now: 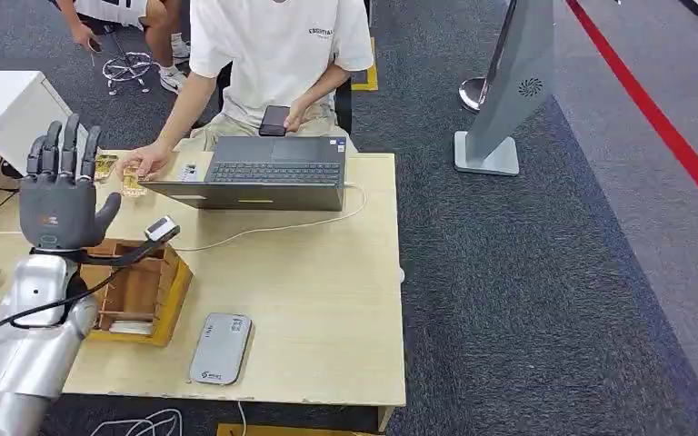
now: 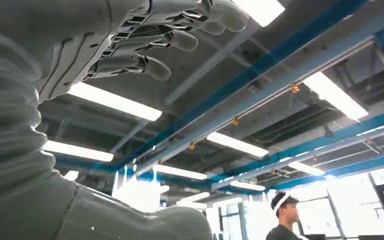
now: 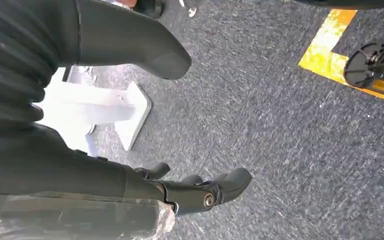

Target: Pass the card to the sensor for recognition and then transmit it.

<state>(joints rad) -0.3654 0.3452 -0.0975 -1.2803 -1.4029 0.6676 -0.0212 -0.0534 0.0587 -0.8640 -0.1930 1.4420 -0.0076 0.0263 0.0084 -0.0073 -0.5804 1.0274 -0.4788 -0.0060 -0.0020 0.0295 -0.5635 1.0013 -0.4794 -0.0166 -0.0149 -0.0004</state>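
My left hand point(image 1: 59, 195) is raised above the table's left side, palm forward, fingers spread and upright, holding nothing. In the left wrist view its fingers point(image 2: 155, 45) point toward the ceiling. A flat grey card reader point(image 1: 221, 348) lies near the table's front edge. Two gold cards point(image 1: 133, 186) lie at the far left of the table, beyond my hand; a seated person's hand point(image 1: 148, 162) touches one. My right hand point(image 3: 200, 192) hangs over the carpet with loosely bent fingers and nothing in it.
A wooden compartment box point(image 1: 136, 291) sits below my left hand, the small grey cabled camera on my left wrist held out above it. An open laptop point(image 1: 264, 173) stands before the person point(image 1: 277, 54), who holds a phone. A grey kiosk stand point(image 1: 509, 91) is on the carpet at right.
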